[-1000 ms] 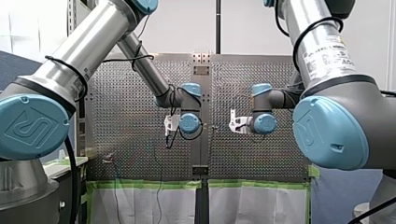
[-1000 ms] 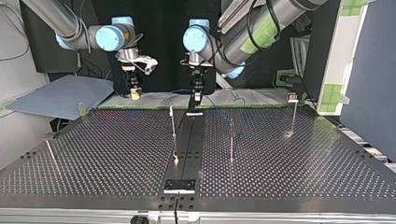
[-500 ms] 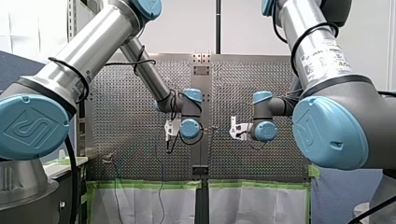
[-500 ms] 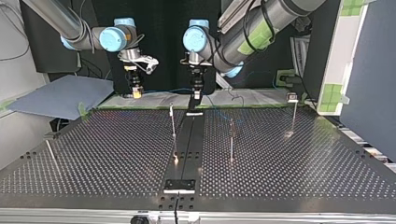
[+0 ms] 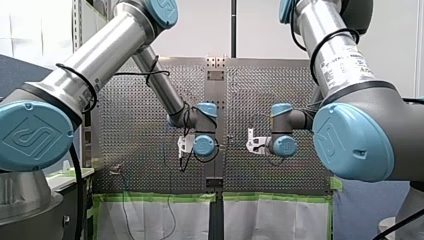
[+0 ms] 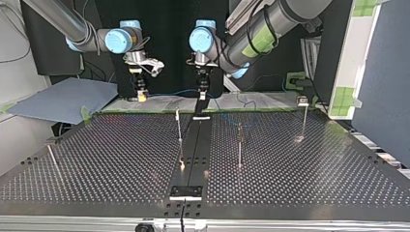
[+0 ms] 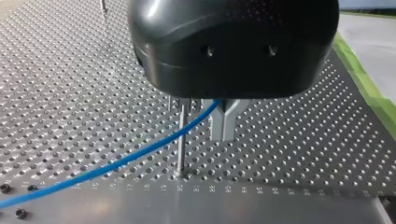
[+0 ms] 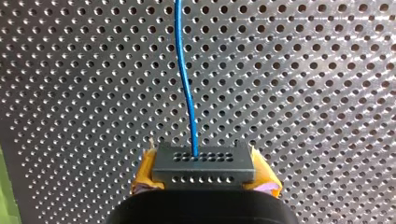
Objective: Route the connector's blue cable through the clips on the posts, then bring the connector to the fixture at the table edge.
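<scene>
Altogether, four posts (image 6: pixel 239 152); one connector (image 8: pixel 203 164); one blue cable (image 8: pixel 185 84)

Standing behind the table, I see a plain, evenly lit pale wall (image 5: pixel 200 30) with a dark pole (image 5: pixel 233 27) running up its middle. A metal rack upright (image 5: pixel 76 30) and a blue-grey partition (image 5: pixel 15 70) stand off to the left. Green tape (image 5: pixel 155 197) edges the perforated table (image 5: pixel 130 125), and white sheeting (image 5: pixel 150 220) hangs below it. From across the table the backdrop (image 6: pixel 164 58) is black, a grey-blue sheet (image 6: pixel 63 99) lies past the far left corner beside a white wall (image 6: pixel 12 43), and at the right a white panel (image 6: pixel 360 53) patched with green tape stands against a dark blue screen (image 6: pixel 387 72).
</scene>
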